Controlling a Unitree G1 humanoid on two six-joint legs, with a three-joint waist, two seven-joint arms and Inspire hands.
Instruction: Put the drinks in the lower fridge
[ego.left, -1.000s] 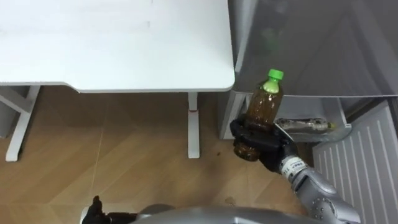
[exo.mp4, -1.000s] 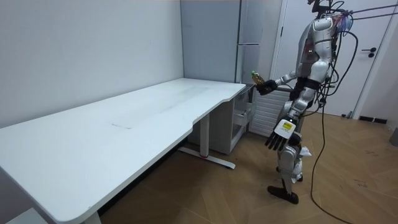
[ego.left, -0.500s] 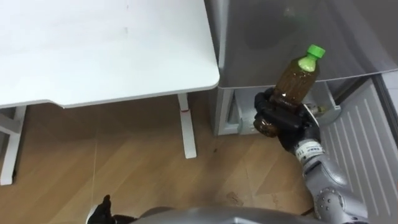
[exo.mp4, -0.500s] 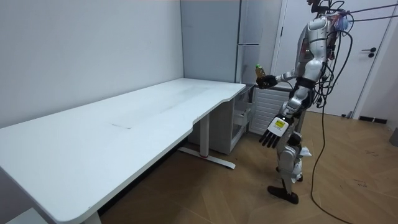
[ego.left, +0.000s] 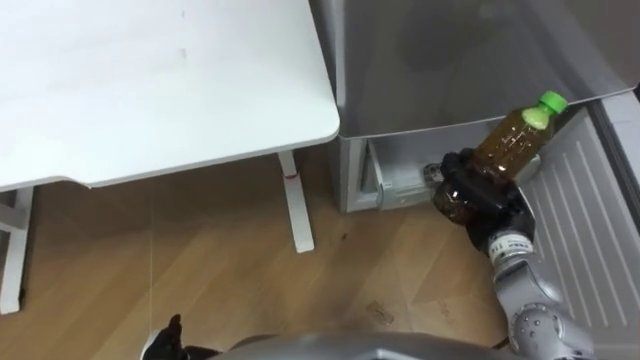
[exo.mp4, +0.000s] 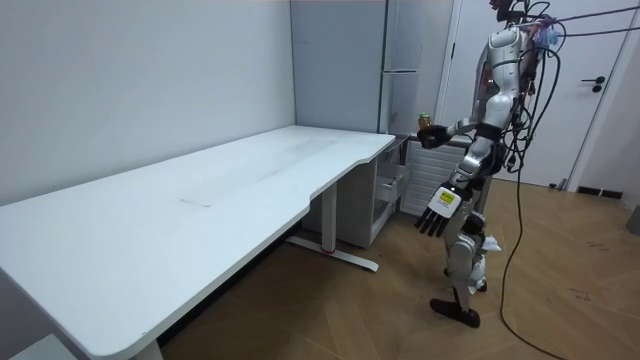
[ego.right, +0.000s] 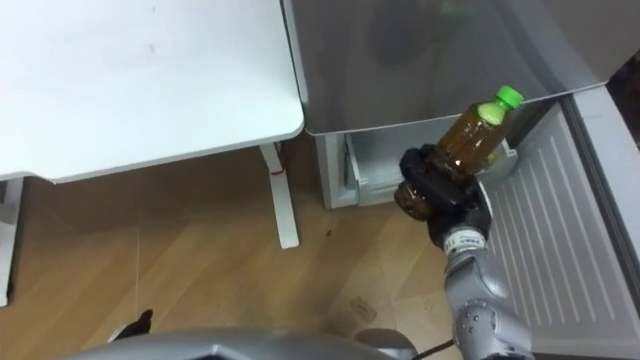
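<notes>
A brown drink bottle with a green cap is tilted in my right hand, whose fingers are curled round its lower half. Hand and bottle hover in front of the grey fridge, just right of its open lower compartment. The room view has me standing before the fridge, right hand held out at about waist height with the bottle. My left hand hangs by my hip with straight, spread fingers, and its fingertips peek in at the bottom edge.
The lower fridge door, white and ribbed inside, stands swung out on my right. A large white table with white legs sits to my left, its corner close to the fridge. Wooden floor lies between them.
The view has swung right toward the fridge. My right hand has carried the bottle right and closer to the open lower compartment. My left arm has swung slightly forward.
</notes>
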